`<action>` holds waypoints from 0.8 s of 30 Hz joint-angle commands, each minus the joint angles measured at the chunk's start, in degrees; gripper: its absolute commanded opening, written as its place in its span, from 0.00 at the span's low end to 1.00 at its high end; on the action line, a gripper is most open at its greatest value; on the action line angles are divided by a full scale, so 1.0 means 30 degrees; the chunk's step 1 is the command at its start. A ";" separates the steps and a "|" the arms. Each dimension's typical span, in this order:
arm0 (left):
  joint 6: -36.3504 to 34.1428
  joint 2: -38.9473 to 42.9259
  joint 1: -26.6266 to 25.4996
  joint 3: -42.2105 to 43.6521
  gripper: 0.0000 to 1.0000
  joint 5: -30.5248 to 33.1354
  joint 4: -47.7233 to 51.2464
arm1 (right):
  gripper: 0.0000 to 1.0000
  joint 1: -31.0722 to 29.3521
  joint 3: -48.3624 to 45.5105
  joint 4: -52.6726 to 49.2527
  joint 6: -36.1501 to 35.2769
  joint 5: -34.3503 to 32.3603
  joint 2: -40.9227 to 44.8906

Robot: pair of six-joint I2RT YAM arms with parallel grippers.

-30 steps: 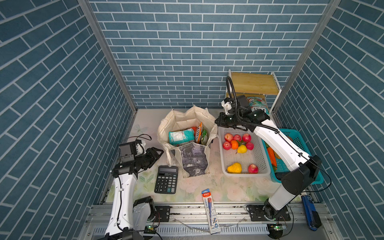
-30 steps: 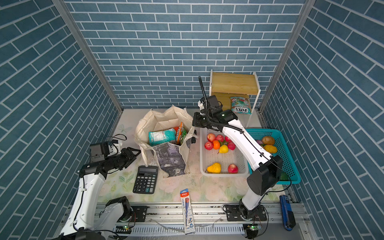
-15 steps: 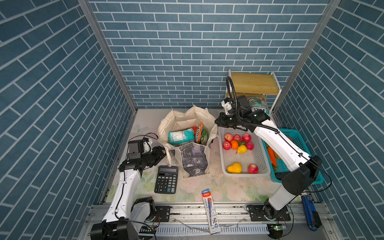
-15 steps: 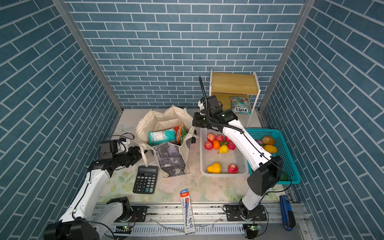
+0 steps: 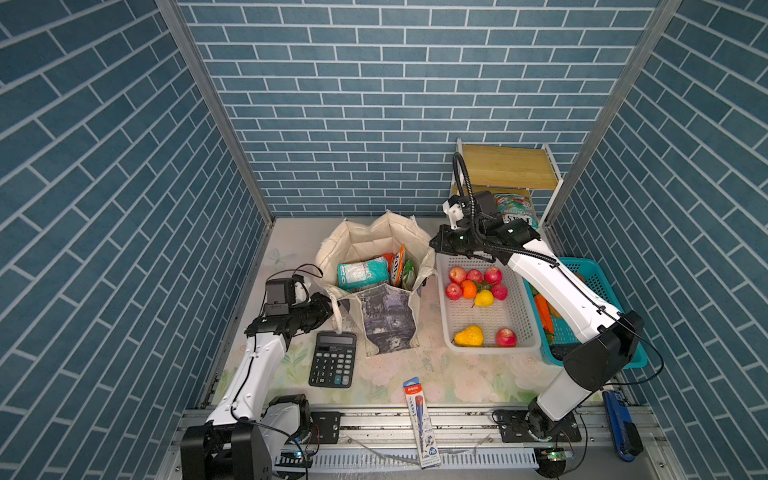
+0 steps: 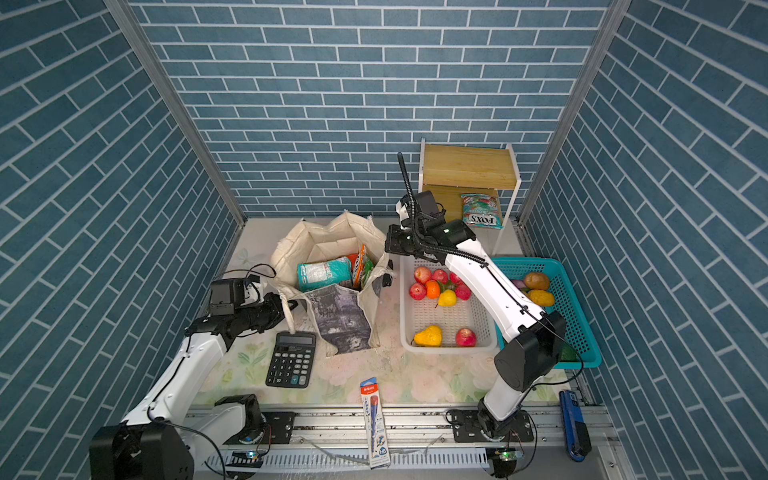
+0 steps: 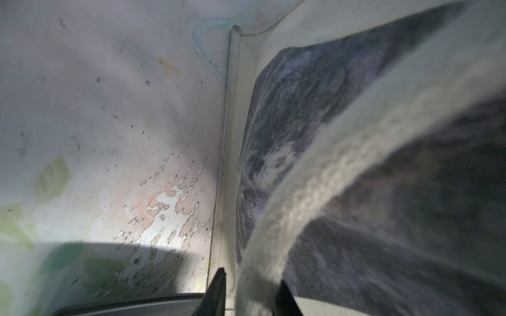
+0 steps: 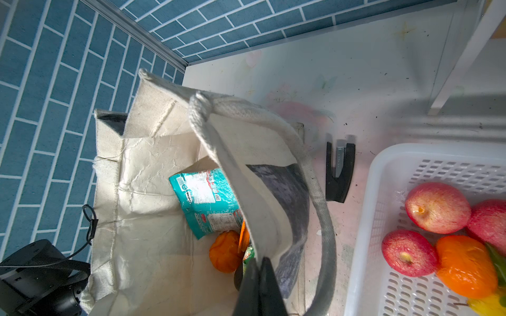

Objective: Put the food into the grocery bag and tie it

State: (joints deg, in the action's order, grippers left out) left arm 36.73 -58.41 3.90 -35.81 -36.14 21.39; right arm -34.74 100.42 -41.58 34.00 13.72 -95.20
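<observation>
The grocery bag (image 5: 388,328) (image 6: 340,324) stands open mid-table. Inside lie food items: a teal packet (image 5: 361,272) (image 8: 208,199), an orange packet (image 5: 400,266), a green packet (image 5: 409,274) and an orange fruit (image 8: 224,251). My left gripper (image 5: 332,305) (image 6: 289,305) (image 7: 250,287) is at the bag's left side, shut on the cream strap handle (image 7: 315,191), which runs between its jaws. My right gripper (image 5: 434,245) (image 6: 388,245) (image 8: 258,273) is shut on the bag's right rim and holds it up.
A white basket (image 5: 478,320) of apples and other fruit stands right of the bag, with a teal basket (image 5: 594,270) beyond it. A black calculator (image 5: 333,359) and a pencil pack (image 5: 422,419) lie in front. A wooden shelf (image 5: 509,168) holds a packet (image 5: 515,210).
My left arm has moved right to the bag's left side, and its jaws have narrowed around the strap handle. The right arm has not moved.
</observation>
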 commanded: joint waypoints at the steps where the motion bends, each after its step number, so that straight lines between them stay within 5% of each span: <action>1: -0.0494 0.0366 -0.0070 -0.0293 0.21 0.0372 0.0841 | 0.00 0.0096 0.0102 0.0715 -0.0522 0.0116 0.0867; 11: -0.1346 0.2951 0.0014 -0.3548 0.02 0.2678 0.5118 | 0.00 0.0114 0.0329 0.0652 -0.0498 -0.0054 0.1093; 21: -0.2402 0.4180 0.1068 -0.9039 0.00 0.4900 0.8574 | 0.00 0.0104 0.0386 0.0896 -0.0405 0.0020 0.1066; 24: -0.2255 0.3766 0.1083 -0.9983 0.00 0.4638 0.8345 | 0.07 0.0104 0.0401 0.1001 -0.0379 0.0015 0.1214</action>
State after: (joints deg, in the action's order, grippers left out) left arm 30.98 -46.06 6.76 -63.42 -23.11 45.01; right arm -34.72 100.42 -41.60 34.00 13.65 -95.02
